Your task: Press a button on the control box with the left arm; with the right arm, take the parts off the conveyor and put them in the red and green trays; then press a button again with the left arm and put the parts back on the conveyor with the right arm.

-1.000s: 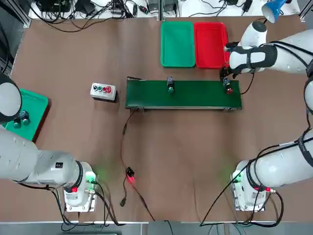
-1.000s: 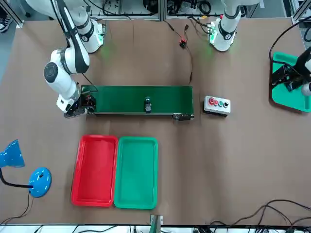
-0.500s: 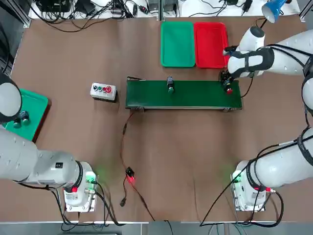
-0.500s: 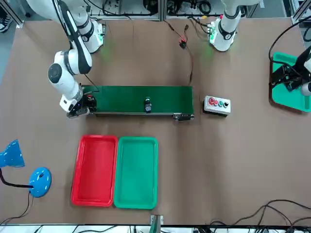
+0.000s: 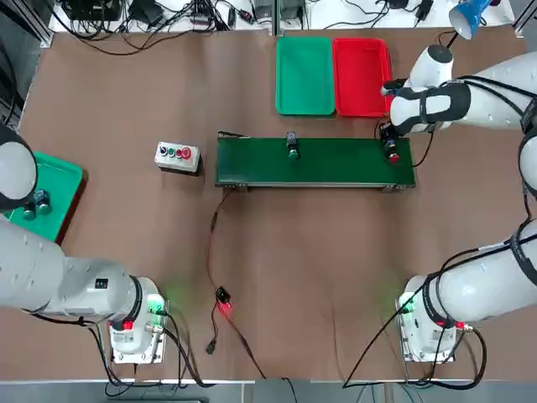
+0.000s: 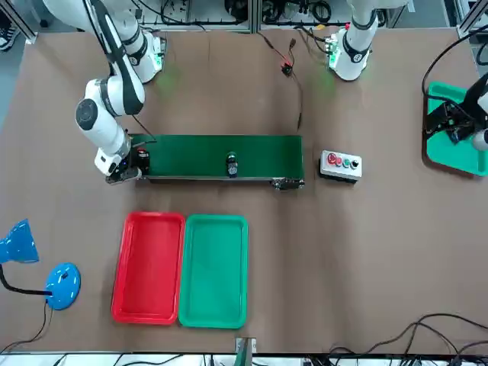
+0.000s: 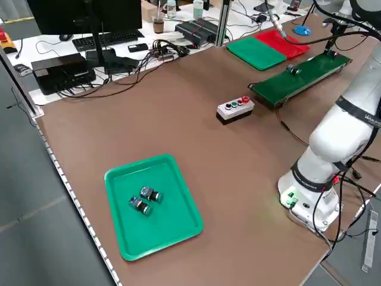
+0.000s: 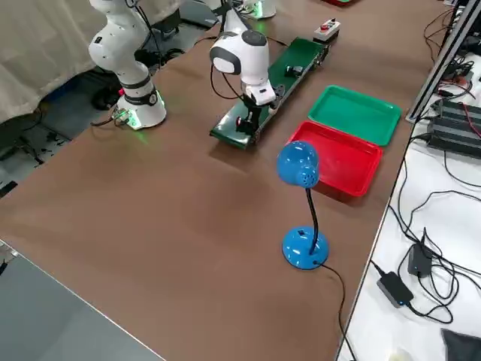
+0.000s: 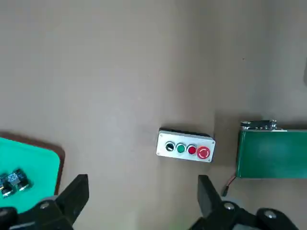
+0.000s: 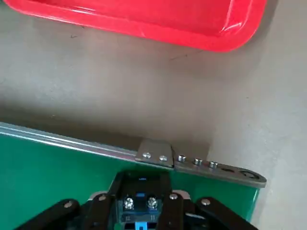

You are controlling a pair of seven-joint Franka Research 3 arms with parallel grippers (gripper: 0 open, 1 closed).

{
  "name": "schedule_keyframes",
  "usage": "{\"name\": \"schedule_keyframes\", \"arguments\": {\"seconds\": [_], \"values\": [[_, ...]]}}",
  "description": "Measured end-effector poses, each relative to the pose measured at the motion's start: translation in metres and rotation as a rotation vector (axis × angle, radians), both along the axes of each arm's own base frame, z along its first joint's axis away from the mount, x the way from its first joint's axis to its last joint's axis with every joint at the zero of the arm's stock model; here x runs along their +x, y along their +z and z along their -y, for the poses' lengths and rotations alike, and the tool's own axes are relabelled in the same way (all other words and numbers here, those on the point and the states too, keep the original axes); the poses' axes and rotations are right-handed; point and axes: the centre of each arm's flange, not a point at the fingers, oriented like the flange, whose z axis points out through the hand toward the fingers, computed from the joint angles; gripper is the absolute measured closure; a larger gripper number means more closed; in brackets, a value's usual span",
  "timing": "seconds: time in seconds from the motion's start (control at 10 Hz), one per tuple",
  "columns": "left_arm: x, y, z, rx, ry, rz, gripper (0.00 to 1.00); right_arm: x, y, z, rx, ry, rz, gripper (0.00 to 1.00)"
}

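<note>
- Part (image 10: 141,203): dark, small, on the conveyor (image 5: 352,164) near its right end, between the right gripper's fingers.
- Right gripper (image 10: 144,191): low at conveyor's right end, pinching that part.
- Second part (image 5: 292,145): upper surface of conveyor, left of the gripped one, well apart from it.
- Left gripper (image 9: 144,187): spread, nothing between fingers, raised over the table's left side.
- Control box (image 9: 186,146): on table, just left of conveyor; black, green and two red buttons, left gripper apart from it.
- Red tray (image 5: 362,77) and green tray (image 5: 304,75): side by side past conveyor's far edge, red on the right.
- Another green tray (image 7: 153,238): table's left side, two parts (image 7: 140,205) inside, near each other.
- Blue lamp (image 8: 304,248): beyond red tray, to the right.
</note>
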Motion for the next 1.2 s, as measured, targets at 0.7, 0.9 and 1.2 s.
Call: {"name": "schedule_keyframes", "arguments": {"seconds": [0.7, 0.9, 1.2], "values": [[0.001, -0.001, -0.006, 0.0, 0.012, -0.001, 0.0, 0.08, 0.095, -0.075, 0.086, -0.155, 0.209, 0.67], [0.001, -0.001, -0.003, 0.0, 0.007, -0.002, 0.0, 0.124, 0.075, -0.082, 0.087, -0.232, 0.207, 0.67], [0.001, -0.002, -0.002, 0.0, 0.005, -0.003, 0.0, 0.18, 0.015, -0.055, 0.061, -0.313, 0.191, 0.67]]}}
